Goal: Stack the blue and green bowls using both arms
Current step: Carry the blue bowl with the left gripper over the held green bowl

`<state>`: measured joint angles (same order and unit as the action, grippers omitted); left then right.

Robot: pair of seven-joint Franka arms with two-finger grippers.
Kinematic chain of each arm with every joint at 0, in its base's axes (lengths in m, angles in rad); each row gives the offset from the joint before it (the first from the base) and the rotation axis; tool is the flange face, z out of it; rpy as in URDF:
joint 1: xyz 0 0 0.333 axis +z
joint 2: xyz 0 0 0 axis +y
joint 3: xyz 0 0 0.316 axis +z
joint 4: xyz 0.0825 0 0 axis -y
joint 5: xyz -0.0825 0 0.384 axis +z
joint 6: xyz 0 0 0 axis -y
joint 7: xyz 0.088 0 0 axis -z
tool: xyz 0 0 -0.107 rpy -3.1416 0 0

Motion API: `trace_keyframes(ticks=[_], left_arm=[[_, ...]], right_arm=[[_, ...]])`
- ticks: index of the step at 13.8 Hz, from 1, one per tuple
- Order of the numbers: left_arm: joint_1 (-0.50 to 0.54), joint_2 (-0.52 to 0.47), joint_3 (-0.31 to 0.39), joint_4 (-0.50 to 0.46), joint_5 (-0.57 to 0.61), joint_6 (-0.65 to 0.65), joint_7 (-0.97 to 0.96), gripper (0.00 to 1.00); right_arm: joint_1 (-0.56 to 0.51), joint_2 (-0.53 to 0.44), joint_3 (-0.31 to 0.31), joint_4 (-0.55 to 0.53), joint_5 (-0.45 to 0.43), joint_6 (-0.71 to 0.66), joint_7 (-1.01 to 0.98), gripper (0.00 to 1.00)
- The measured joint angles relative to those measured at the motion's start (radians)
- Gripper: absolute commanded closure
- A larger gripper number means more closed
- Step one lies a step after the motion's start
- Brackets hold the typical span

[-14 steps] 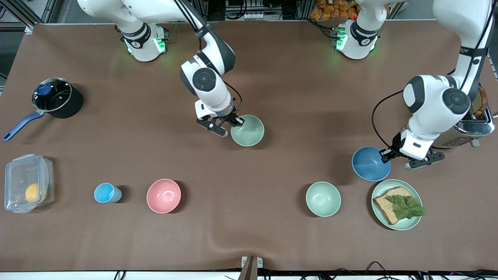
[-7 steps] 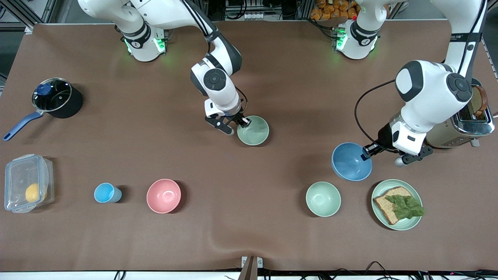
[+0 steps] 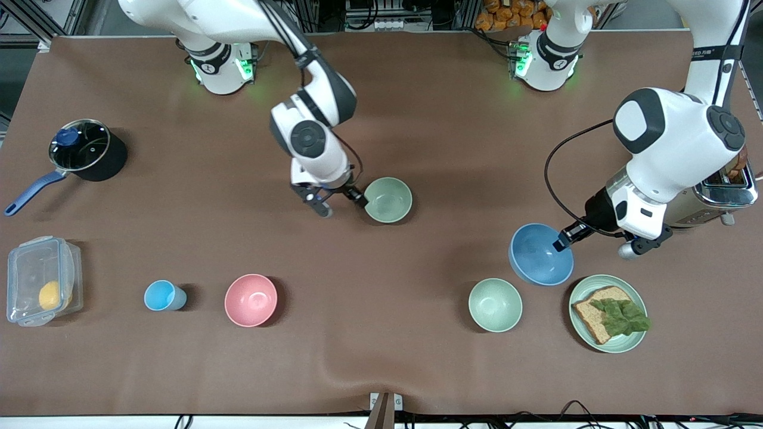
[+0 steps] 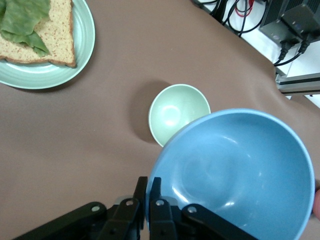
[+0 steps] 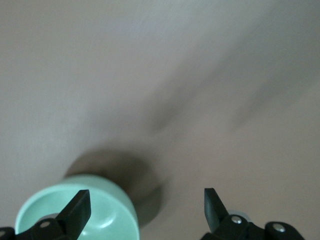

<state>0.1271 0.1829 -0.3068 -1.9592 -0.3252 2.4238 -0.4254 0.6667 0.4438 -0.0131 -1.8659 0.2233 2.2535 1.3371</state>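
Fingers of the left gripper [image 3: 563, 241] pinch the raised blue bowl's [image 3: 539, 255] rim over the tabletop [image 3: 417, 119]. Right gripper [image 3: 341, 204] stands spread wide beside the green bowl [image 3: 388, 200], mid-tabletop.

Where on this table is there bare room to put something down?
Open cloth lies between the pink bowl and the pale green bowl, and between the pot and the green bowl. It is crowded where the blue bowl, sandwich plate and toaster cluster.
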Motion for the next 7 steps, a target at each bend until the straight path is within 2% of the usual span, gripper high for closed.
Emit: trace_keyframes(ticks=[1,4,7], left_arm=[[0.001,0.0,0.0,0.008,0.0,0.0,-0.001,1.0],[0.003,0.001,0.001,0.019,-0.003,-0.001,-0.003,1.0],[0.003,0.002,0.0,0.023,-0.003,-0.001,-0.003,1.0]], right_arm=[[-0.03,-0.012,0.0,0.001,0.039,-0.041,0.003,0.0],[-0.094,0.001,-0.001,-0.007,0.256,-0.084,0.003,0.0],[-0.104,0.07,0.002,-0.011,0.462,-0.007,-0.006,0.0]])
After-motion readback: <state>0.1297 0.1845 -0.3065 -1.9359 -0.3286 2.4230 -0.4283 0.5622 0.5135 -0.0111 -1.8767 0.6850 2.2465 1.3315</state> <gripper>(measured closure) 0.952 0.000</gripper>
